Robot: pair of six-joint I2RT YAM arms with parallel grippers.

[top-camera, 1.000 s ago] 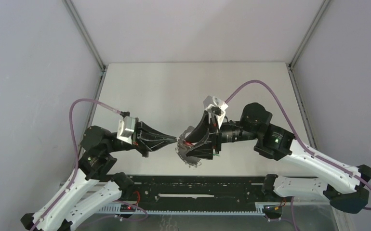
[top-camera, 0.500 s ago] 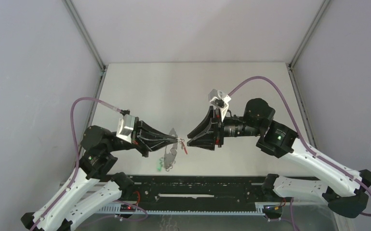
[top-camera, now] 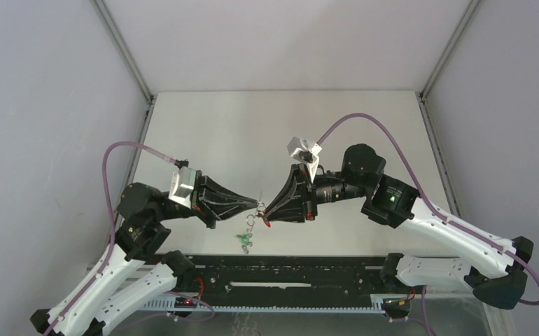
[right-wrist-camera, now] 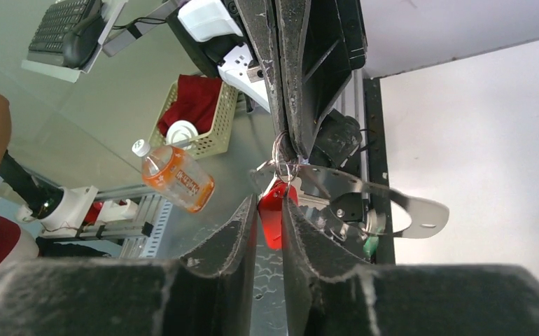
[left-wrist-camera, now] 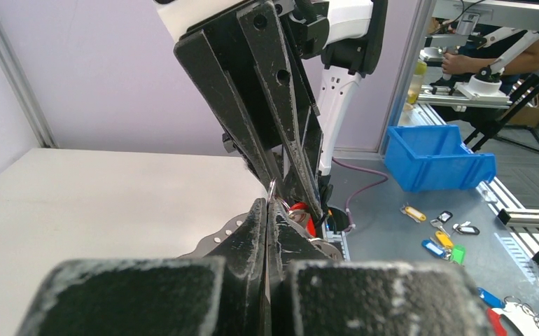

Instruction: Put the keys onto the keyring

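A pale counter (top-camera: 218, 126) fills the middle of the top view. At the right of the left wrist view sits a blue bin (left-wrist-camera: 438, 157), with coloured tags (left-wrist-camera: 440, 241) scattered below it. Left of centre in the right wrist view, an orange bottle (right-wrist-camera: 173, 175) lies beside a basket (right-wrist-camera: 219, 133).

The right hand (right-wrist-camera: 268, 206) reaches in from the bottom of the view. Its two dark fingers stand close together, closing on the plastic head of the red key (right-wrist-camera: 272, 218) between them. From above, the left hand (right-wrist-camera: 289, 143) comes down with its fingers pressed flat together, and a small ring (right-wrist-camera: 278, 148) sits at their tip, just over the red head. The keyring (right-wrist-camera: 365, 187) curves away to the right as a silvery band, with a green piece (right-wrist-camera: 370, 245) half hidden under it. The pale table (right-wrist-camera: 484, 140) fills the right side. Off the table lie an orange bottle (right-wrist-camera: 177, 178) and a basket (right-wrist-camera: 214, 129).
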